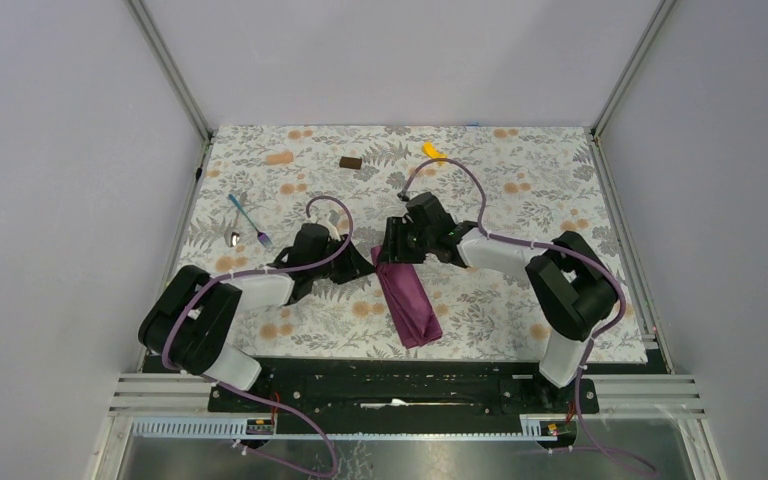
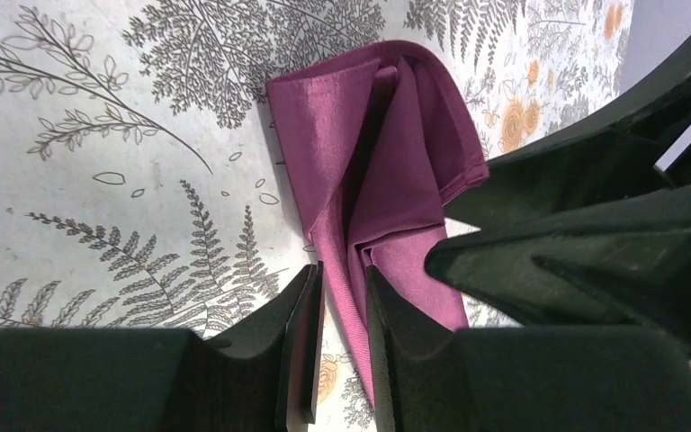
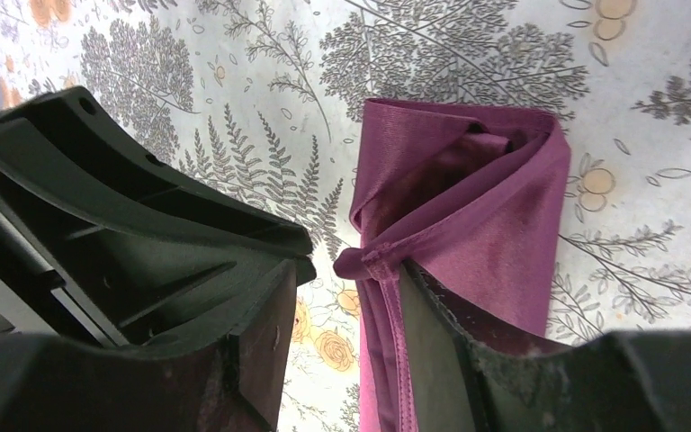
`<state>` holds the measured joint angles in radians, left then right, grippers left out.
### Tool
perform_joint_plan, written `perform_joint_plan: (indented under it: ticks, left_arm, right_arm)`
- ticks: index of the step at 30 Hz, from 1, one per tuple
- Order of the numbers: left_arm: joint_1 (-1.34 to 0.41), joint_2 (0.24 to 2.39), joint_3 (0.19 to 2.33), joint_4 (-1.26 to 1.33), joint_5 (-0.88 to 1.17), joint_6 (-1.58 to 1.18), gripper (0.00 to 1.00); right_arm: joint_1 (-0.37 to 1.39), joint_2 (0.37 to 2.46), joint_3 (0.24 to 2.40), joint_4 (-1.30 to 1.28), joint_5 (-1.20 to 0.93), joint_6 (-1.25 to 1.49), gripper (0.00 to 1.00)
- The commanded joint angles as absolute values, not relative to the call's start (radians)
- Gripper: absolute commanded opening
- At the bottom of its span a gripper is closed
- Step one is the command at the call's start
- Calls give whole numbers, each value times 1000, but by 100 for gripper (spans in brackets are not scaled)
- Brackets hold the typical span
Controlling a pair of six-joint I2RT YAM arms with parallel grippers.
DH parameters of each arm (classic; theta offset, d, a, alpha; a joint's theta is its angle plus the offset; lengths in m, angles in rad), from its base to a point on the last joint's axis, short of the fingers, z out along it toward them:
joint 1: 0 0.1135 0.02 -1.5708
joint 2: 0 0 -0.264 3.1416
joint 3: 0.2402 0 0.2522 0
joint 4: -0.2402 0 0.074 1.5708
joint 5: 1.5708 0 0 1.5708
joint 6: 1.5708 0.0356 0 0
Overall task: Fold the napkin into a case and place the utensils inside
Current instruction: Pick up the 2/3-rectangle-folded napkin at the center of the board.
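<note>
At a fold of the plum napkin (image 2: 373, 135), left gripper (image 2: 342, 279) has yet to close on it; right gripper (image 3: 342, 270) straddles its end, jaws parted.

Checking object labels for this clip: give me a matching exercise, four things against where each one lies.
Things:
1 napkin
2 utensils
3 brown block
4 yellow piece

Places:
A far end, right of centre
B in the middle, folded into a narrow strip
C at the left, about halfway back
D far end, left of centre

Pairs: 1-B, 2-C, 3-D, 4-A
</note>
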<state>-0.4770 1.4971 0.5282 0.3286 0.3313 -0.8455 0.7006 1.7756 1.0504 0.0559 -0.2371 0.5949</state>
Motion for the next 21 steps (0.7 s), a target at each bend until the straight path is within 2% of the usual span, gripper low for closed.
perform_joint_plan:
  ticks: [1,5,7,9,14,21]
  left_arm:
    - [-479,1482,572,320,271,-821,27]
    - [-476,1490,575,309,265,-839,25]
    - [-476,1500,566,361,312,-854,35]
    - [-475,1525,568,410,369,-863,40]
    - [-475,1576,591,462,419,-872,38]
    - [-476,1620,630,465,428,-880,32]
  right_arm:
    - [730,1792,1110,26,-226,541,55]
    - [731,1714,1036,66,-216,449,61]
    - [730,1682,1008,71,-184,397,64]
    - [730,1667,992,73,-159,366,65]
    - [730,1666,959,106,-151,376,51]
    - [731,1689,909,159,-205,409,38]
